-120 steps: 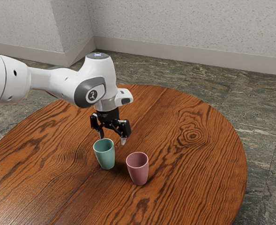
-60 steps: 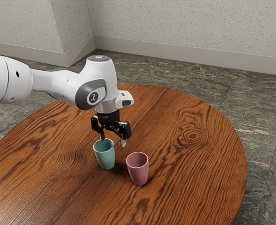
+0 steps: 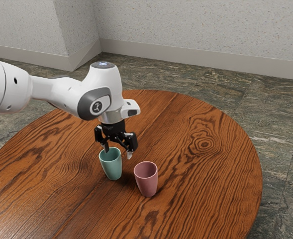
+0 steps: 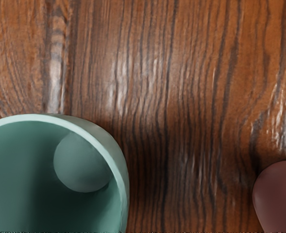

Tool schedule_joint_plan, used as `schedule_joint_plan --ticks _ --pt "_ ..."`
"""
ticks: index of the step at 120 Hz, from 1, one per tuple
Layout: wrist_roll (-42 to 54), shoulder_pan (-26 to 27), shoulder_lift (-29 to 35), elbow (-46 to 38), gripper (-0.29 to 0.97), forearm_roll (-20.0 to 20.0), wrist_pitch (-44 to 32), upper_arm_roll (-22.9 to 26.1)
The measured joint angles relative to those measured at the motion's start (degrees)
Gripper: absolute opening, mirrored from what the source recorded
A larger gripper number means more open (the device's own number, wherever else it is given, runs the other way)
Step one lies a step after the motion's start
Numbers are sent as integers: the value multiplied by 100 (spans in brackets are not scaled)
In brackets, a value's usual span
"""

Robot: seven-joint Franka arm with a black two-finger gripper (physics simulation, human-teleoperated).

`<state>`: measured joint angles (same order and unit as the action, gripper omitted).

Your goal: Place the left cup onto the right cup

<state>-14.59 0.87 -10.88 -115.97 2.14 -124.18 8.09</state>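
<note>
1. The room is closed in by pale speckled walls (image 3: 211,25) with a light skirting board (image 3: 196,56), and a floor (image 3: 270,99) of dark veined stone is laid around the table. Nothing there is judged a hazard.
2. Both cups are carried on a round wooden table (image 3: 206,149), strongly grained and glossy. Little grip is expected from that sheen, so a cup nudged sideways could be slid or tipped.
3. The white arm (image 3: 51,92) is brought in from the exterior view's left and bent down over the green cup.
4. The green cup (image 3: 110,164), the one to be moved, is stood upright on the table, to the exterior view's left of the pink cup (image 3: 146,178), near it but apart. Nothing is stacked yet. Because the cups are set so close, the pink cup could be knocked by the outer finger during closing or lifting. If only one wall is pinched at a tilt, the green cup could be set askew on the pink rim and toppled.
5. The gripper (image 3: 118,152) is spread wide with nothing grasped. Its fingertips are level with the green cup's rim, one over the mouth or far edge and the other outside, toward the pink cup. Whether the rim is touched cannot be told. If the descent is misjudged, the rim could be struck and the cup overturned.
</note>
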Motion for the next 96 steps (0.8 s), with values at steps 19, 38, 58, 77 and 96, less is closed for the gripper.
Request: schedule_joint_plan --ticks 19,38,58,77,96 --pt "-41 -1 49 -103 67 -3 -45 4" --pt "-87 0 88 -173 67 -7 -70 9" --pt "-125 -6 86 -198 67 -8 -106 9" --pt "-151 -9 55 -200 67 -7 -144 9" --pt "-170 -9 8 -186 67 -1 -181 9"
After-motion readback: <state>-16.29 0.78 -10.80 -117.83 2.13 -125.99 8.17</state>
